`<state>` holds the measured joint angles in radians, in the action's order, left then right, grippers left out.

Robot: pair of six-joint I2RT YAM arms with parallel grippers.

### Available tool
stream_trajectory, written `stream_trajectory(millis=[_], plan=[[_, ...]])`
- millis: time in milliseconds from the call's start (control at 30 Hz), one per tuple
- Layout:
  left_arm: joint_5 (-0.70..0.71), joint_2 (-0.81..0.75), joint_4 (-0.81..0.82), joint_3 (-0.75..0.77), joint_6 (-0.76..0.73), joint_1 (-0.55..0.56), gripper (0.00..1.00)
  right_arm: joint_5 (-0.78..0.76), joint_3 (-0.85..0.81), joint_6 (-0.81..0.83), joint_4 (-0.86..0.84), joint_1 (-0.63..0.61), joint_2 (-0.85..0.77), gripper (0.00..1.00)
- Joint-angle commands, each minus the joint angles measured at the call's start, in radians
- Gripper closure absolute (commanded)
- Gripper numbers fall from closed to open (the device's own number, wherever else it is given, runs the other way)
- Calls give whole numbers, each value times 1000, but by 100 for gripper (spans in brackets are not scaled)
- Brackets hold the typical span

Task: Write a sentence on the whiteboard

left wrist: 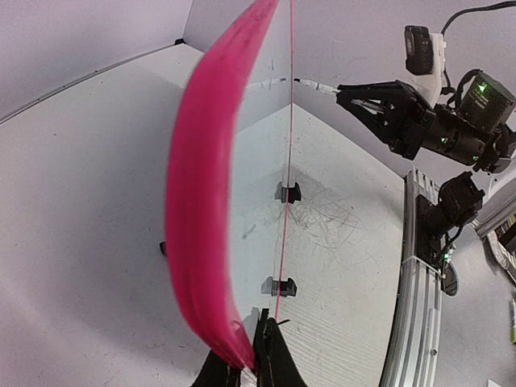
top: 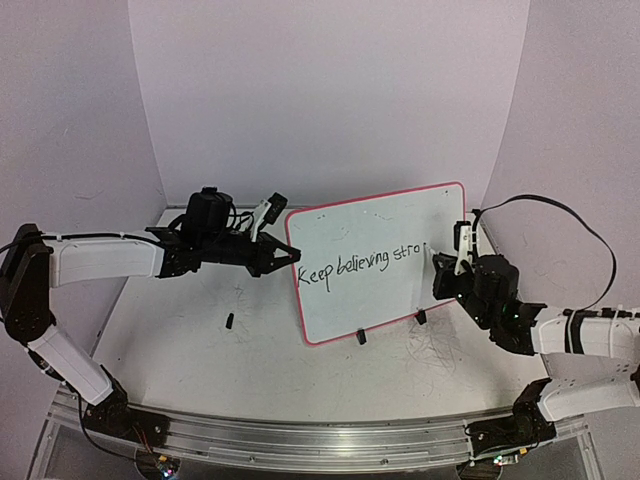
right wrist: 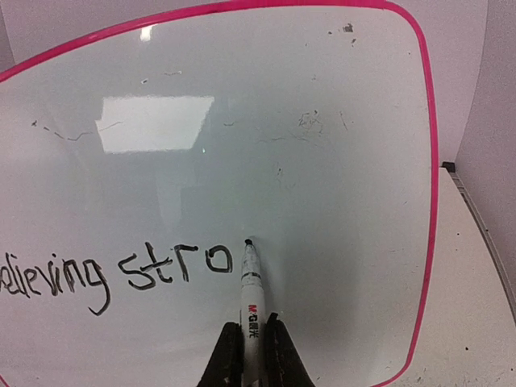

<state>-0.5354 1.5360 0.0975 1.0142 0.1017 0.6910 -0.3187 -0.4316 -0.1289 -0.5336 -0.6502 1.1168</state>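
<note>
The sentence (top: 365, 265) stands part-written on the whiteboard (top: 400, 215). In the overhead view it reads "Keep believing stro", and the right wrist view shows the line breaking off after the "o". Judging by that, most of the writing is done. The last letters of the final word and any closing stop are left, and there is bare board to the right of the marker for them.

The whiteboard stands on its long edge on the worktop (top: 190, 345), propped on two small black clips (top: 360, 337), between the two arms. The left tool (top: 285, 255) is clenched on the board's pink-rimmed left edge. In its own wrist view the rim runs up from between its fingers, so it seems to be steadying the board.

The right tool (top: 445, 265) is clenched round the barrel of a black-and-white marker (right wrist: 251, 282), which points ahead of it. The tip appears to touch the board just right of the "o", level with the letters' tops.
</note>
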Motion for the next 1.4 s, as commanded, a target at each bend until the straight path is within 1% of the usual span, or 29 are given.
stream_trajectory(millis=[0,567,833,1367], plan=[[109,6,-64,-2,-100,-4,100,11,-38,18,-55,2,17,100],[100,9,-64,-1,-100,-4,100,8,-54,19,-70,2,52,100],[103,8,-64,-1,-100,-4,100,6,-35,-12,-7,2,41,100],[104,4,-64,-1,-100,-4,100,22,2,-67,47,2,17,100]])
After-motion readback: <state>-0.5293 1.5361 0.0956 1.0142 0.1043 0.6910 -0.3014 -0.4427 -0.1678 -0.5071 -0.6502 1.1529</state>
